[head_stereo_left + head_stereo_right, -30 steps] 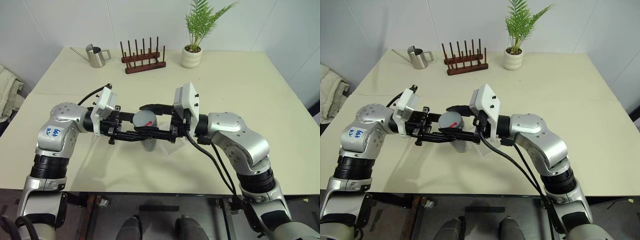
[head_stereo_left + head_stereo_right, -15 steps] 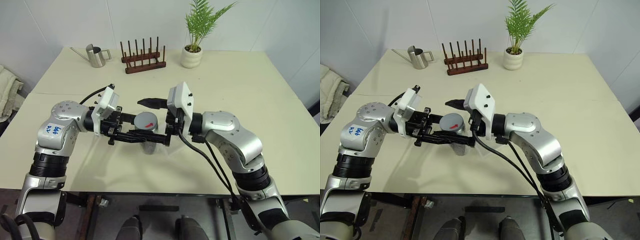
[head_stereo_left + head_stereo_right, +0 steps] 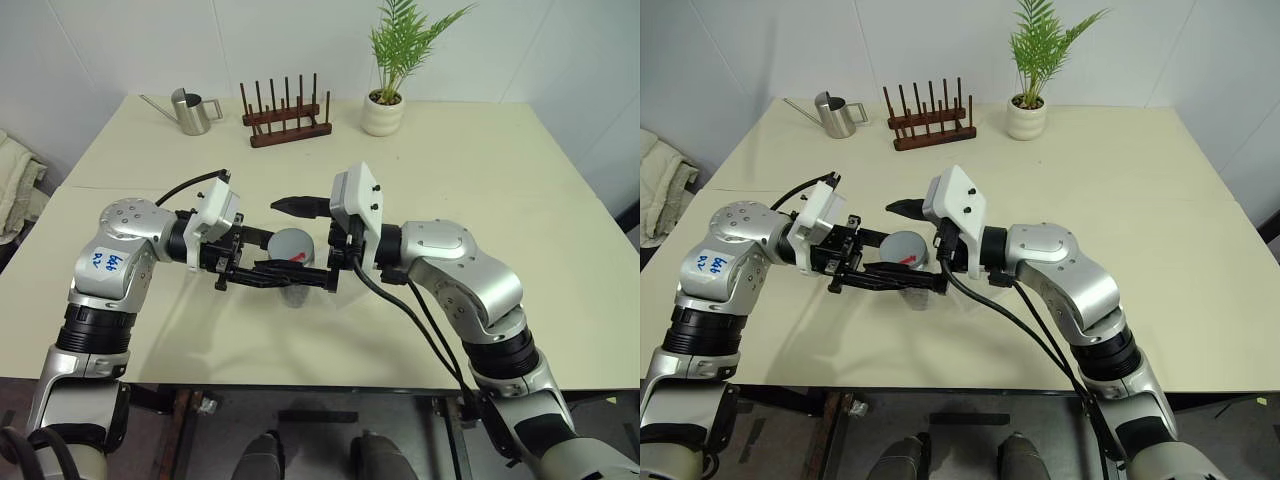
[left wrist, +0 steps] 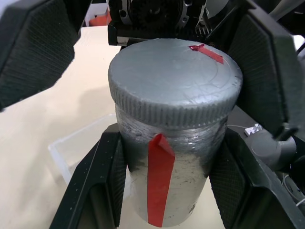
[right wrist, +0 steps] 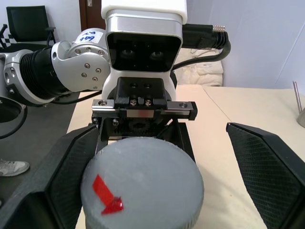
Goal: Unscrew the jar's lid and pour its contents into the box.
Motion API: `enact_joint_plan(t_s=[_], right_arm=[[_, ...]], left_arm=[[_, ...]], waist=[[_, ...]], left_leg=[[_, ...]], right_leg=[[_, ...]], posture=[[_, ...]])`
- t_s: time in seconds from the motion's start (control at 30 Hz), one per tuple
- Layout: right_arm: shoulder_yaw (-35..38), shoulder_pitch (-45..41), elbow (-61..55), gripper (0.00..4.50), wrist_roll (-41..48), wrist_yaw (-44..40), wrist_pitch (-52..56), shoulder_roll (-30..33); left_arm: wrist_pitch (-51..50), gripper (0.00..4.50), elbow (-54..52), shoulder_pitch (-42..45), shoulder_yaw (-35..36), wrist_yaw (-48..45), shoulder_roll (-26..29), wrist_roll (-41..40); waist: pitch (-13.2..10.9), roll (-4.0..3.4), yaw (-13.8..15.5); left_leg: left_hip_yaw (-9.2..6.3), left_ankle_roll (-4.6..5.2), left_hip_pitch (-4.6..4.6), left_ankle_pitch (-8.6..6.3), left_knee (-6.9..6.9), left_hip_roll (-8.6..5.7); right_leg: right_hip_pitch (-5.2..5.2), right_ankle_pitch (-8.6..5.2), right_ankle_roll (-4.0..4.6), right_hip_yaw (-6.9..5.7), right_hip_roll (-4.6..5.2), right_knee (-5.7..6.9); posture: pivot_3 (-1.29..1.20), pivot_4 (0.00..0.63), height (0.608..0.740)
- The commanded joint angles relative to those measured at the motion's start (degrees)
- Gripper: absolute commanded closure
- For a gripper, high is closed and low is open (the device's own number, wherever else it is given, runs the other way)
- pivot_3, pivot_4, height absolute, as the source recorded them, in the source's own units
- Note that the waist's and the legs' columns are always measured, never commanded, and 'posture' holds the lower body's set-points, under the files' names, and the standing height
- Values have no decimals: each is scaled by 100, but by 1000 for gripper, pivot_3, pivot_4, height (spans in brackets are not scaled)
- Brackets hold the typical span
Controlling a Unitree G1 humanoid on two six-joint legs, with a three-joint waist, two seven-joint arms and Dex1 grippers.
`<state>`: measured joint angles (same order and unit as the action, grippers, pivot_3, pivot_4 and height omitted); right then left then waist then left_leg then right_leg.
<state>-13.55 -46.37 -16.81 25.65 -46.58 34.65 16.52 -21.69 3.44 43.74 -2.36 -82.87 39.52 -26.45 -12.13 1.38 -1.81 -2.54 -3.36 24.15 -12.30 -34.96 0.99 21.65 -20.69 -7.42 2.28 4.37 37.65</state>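
Since a second ago the right gripper (image 5: 157, 176) has been opened wide off the ribbed grey lid (image 4: 174, 81). At frame centre, the rigid silvery red-labelled jar (image 4: 167, 186) is clamped by the left gripper (image 4: 164, 191); the lid's rim likely offers the best grip.

Looking down and forward from head height over the desk (image 3: 480, 180), two eyes side by side, nearly the same scene, shifted slightly sideways between them. Far edge with watering can (image 3: 192, 111), peg rack (image 3: 288, 120) and plant pot (image 3: 383, 112) along the top of the frame; jar (image 3: 291, 262) near centre. Left wrist view: very close, aimed along the left gripper (image 4: 164, 176) at jar and lid (image 4: 174, 81). Right wrist view: equally close, facing the opposite way across the same lid toward the left gripper.
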Motion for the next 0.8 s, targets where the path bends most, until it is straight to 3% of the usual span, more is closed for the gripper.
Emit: enact_joint_plan(t_s=[0.03, 0.37, 0.8], right_arm=[[-21, -168, -56, 7, -67, 173, -79, -163], [97, -133, 62, 7, -285, 280, -78, 6], [555, -25, -90, 7, -198, 349, 101, 828]], left_arm=[[-13, 2439, -155, 87, 12, -44, 99, -50], [-146, 2439, -246, 28, 90, 61, 116, -118], [-130, 2439, -260, -117, 209, 215, 151, -217]], waist=[[0, 0, 1], [0, 0, 3], [0, 0, 7]], left_leg=[[0, 0, 0, 0, 0, 0], [0, 0, 0, 0, 0, 0], [0, 0, 1, 0, -1, 0]], right_leg=[[0, 0, 0, 0, 0, 1], [0, 0, 0, 0, 0, 1], [0, 0, 0, 0, 1, 0]], posture=[[0, 150, 740], [0, 150, 740], [0, 150, 740]])
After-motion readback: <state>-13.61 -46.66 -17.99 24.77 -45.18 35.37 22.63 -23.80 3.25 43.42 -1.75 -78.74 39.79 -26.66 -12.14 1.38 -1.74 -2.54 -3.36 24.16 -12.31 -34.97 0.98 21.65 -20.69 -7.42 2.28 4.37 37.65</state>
